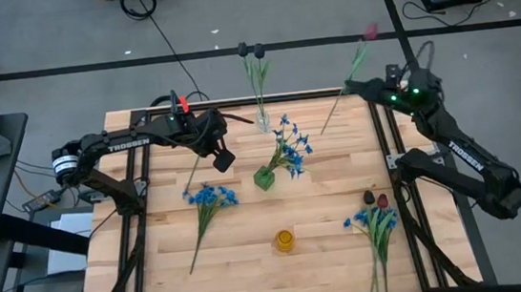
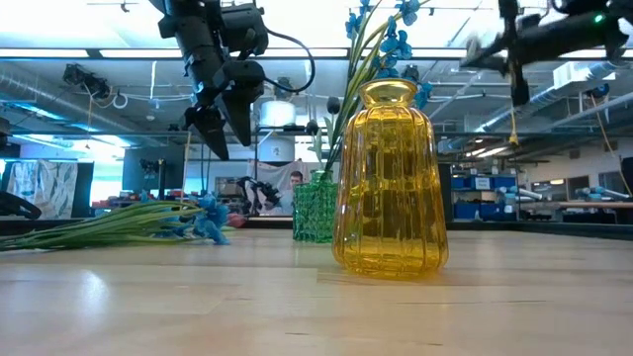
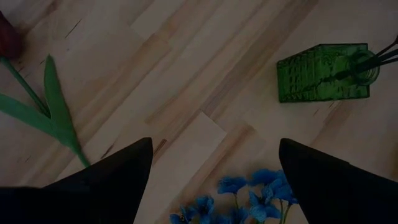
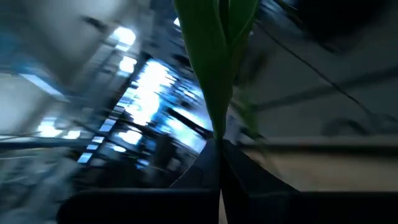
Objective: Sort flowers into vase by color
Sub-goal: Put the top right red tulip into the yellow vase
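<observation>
So the flowers looked like feather-light fakes: wiry stems that hold their shape, floppy leaves and heads. My guess was the bare stem partway down is where to pinch, since a grab near the blossoms would probably just crush or snag them. The glass vases seemed like the fragile, tippable bit.

The right tool [image 1: 349, 87] was clamped shut on a red tulip [image 1: 370, 31], up in the air beyond the far-right corner of the counter [image 1: 252, 262], well away from the green vase [image 1: 264, 177]; the bud hung out past the counter's edge. The left tool [image 1: 224, 159] hovered just left of the green vase with its fingers [image 3: 112, 180] spread wide and nothing between them, a loose blue spray [image 1: 211, 197] lying on the counter right below it.

Count, as far as I could tell:
- vases: three. The green vase held a blue spray [image 1: 289, 148], a clear vase [image 1: 263, 120] behind it held dark-headed stems [image 1: 251, 51], and a yellow vase [image 1: 285, 240] in front held nothing
- blue sprays: three, counting the one in a mixed bunch [image 1: 376, 221] off to the green vase's right
- red buds: the held one plus at least one in that bunch, hard to say exactly
- dark-headed stems: three
</observation>
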You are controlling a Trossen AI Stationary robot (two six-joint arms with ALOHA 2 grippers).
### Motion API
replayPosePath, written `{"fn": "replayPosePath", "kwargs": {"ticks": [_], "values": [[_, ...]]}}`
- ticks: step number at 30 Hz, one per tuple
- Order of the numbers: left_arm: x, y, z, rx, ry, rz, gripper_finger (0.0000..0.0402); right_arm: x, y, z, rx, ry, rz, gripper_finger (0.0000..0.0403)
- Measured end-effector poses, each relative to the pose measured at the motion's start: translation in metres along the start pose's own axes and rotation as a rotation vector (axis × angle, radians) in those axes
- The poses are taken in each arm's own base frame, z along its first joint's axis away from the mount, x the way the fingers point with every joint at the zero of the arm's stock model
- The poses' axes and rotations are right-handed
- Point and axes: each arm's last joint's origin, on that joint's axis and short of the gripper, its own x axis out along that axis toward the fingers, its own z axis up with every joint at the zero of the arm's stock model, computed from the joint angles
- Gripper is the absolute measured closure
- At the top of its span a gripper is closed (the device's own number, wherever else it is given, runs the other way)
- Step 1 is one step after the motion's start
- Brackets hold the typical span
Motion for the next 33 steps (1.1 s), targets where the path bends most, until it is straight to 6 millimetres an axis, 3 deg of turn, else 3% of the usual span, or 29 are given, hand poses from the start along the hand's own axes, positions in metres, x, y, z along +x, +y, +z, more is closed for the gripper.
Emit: {"fn": "replayPosePath", "kwargs": {"ticks": [8, 15, 22, 33], "values": [[0.000, 0.000, 0.000, -0.001, 0.000, 0.000, 0.0046, -0.014, 0.039, 0.012, -0.076, -0.145, 0.342, 0.0394], [0.000, 0.000, 0.000, -0.001, 0.000, 0.000, 0.0046, -0.019, 0.061, 0.007, -0.111, -0.148, 0.546, 0.0394], [0.000, 0.000, 0.000, -0.001, 0.000, 0.000, 0.0046, -0.014, 0.073, -0.003, -0.124, -0.160, 0.570, 0.0394], [0.000, 0.000, 0.000, -0.003, 0.000, 0.000, 0.0046, 0.018, 0.119, -0.009, -0.286, 0.026, 0.601, 0.0394]]}}
